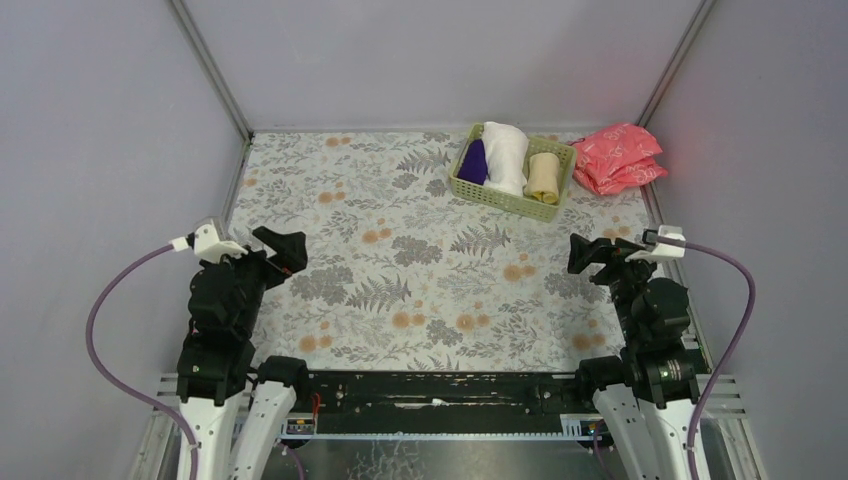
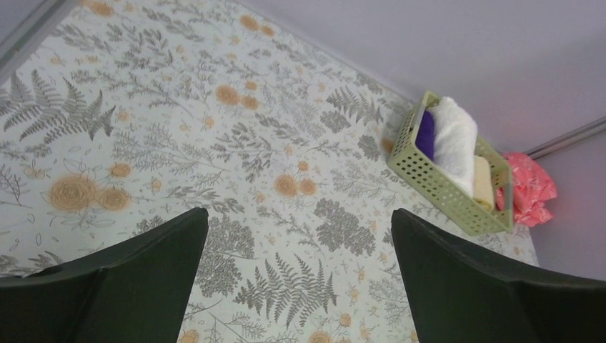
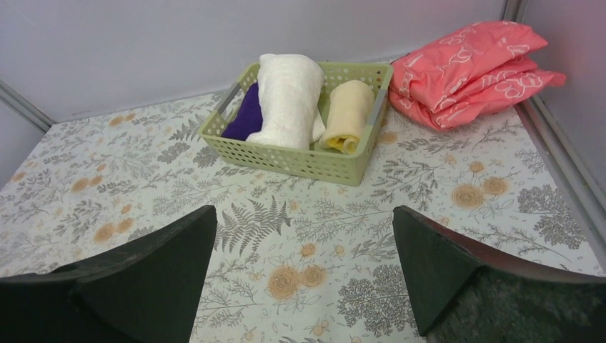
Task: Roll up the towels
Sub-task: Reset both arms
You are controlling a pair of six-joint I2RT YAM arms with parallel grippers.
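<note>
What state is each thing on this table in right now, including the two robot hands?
basket: upright, holding three towels.
white towel: rolled, lying in the basket.
purple towel: in the basket, beside the white one.
yellow towel: rolled, in the basket.
pink packets: piled outside the basket.
left hand: open, empty.
right hand: open, empty.

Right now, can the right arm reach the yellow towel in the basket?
Probably yes: the right gripper is open, nothing stands between it and the green basket; the yellow towel lies uncovered.
</note>
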